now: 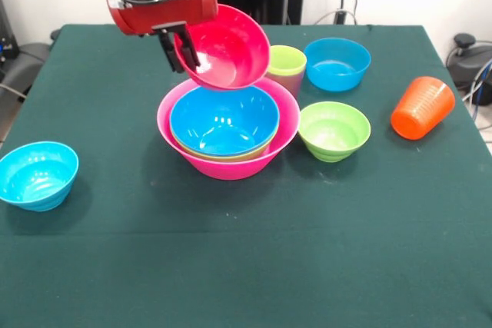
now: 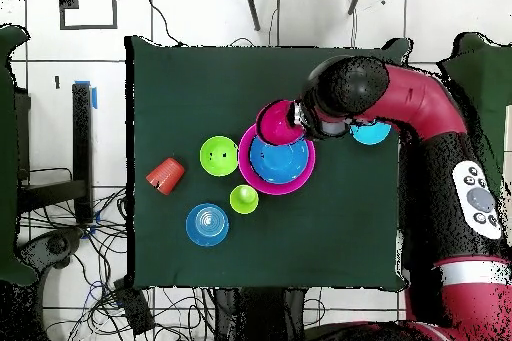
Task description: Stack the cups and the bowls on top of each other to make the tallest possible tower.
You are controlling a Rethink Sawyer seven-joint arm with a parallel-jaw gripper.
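Observation:
My gripper [image 1: 179,55] is shut on the near rim of the small red bowl [image 1: 227,48], which hangs tilted just above the tower. The tower is a huge pink bowl [image 1: 231,165] with a large blue bowl [image 1: 223,120] nested inside; a yellow rim [image 1: 223,157] shows between them. From overhead, the red bowl [image 2: 277,122] overlaps the edge of the pink bowl [image 2: 308,172], and the arm hides the gripper. A lime green cup [image 1: 286,61] stands upright behind the tower. An orange cup [image 1: 421,107] lies on its side at the right.
A small green bowl [image 1: 333,130] sits right of the tower, with a light-blue bowl [image 1: 337,63] behind it. Another light-blue bowl [image 1: 38,174] rests near the table's left edge. The green cloth table [image 1: 246,266] ends close beyond the orange cup.

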